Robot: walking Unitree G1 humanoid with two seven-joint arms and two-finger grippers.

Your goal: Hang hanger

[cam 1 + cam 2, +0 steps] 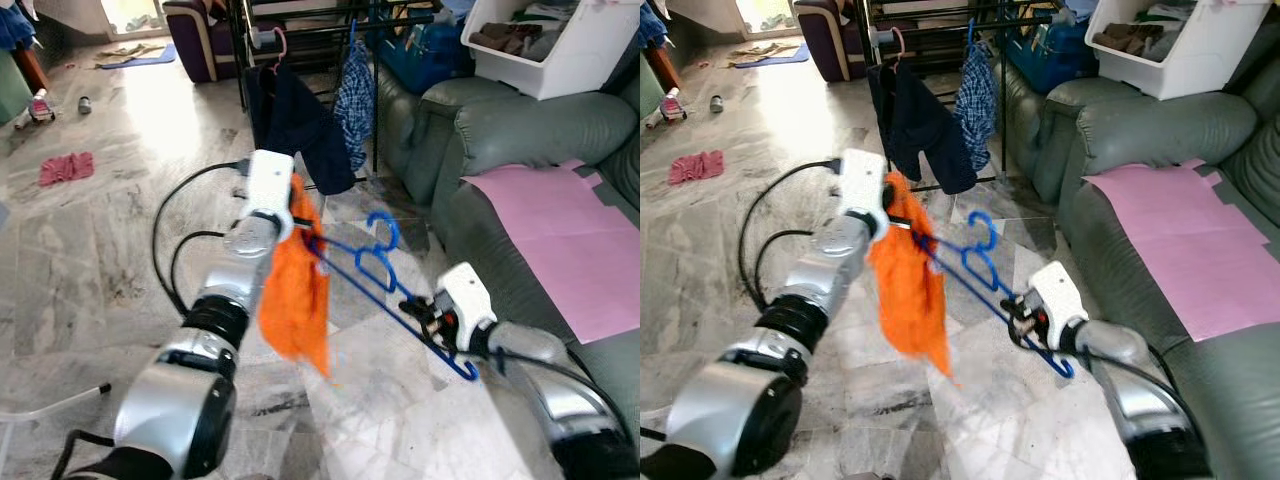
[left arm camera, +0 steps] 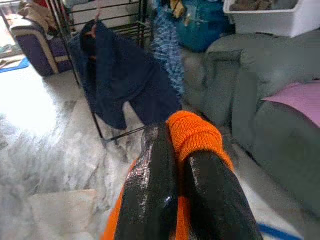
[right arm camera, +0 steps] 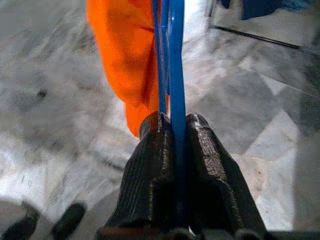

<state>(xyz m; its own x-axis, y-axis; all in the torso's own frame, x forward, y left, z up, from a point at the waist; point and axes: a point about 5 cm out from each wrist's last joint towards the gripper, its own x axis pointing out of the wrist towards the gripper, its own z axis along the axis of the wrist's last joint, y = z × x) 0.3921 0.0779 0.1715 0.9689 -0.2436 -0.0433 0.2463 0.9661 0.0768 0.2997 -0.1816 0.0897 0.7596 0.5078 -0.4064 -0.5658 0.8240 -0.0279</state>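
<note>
A blue plastic hanger (image 1: 385, 285) is held level above the marble floor, its hook (image 1: 384, 232) pointing up toward the rack. An orange garment (image 1: 295, 290) hangs from the hanger's left end. My left gripper (image 1: 298, 226) is shut on the orange cloth (image 2: 192, 132) at that end. My right gripper (image 1: 428, 316) is shut on the hanger's right end, and its fingers (image 3: 150, 175) squeeze the blue bar (image 3: 175, 90). The black clothes rack (image 1: 300, 40) stands ahead with a dark navy garment (image 1: 295, 125) and a blue checked one (image 1: 352, 100) on it.
A grey-green sofa (image 1: 540, 140) with a pink sheet (image 1: 560, 235) runs along the right. A white bin (image 1: 550, 45) sits on its arm. A pink rag (image 1: 66, 167) and small items lie on the floor at far left. A purple seat (image 1: 195, 35) stands behind the rack.
</note>
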